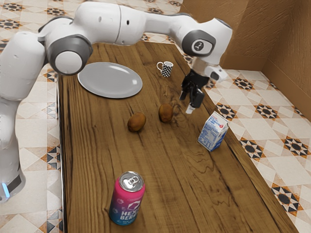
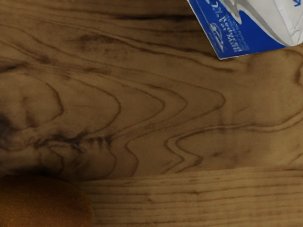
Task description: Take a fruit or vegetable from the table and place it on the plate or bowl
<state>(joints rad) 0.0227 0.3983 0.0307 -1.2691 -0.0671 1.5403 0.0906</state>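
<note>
Exterior camera: set high, off the near end of the table [image 1: 160,165], looking down its length at a slant. The arm [image 1: 121,24] enters at the frame's upper left, and floor tiles and panelled wall run along the right. Middle distance, most of the tabletop in frame.

Wrist camera: rides at the gripper [image 1: 192,103], faces straight down, very close to the wood grain.

Shared ground: the strip of table between the milk carton [image 1: 213,131] and the brown fruit [image 1: 166,112]. The wrist view catches the carton's blue corner [image 2: 246,23] and the fruit's edge [image 2: 42,201].
</note>
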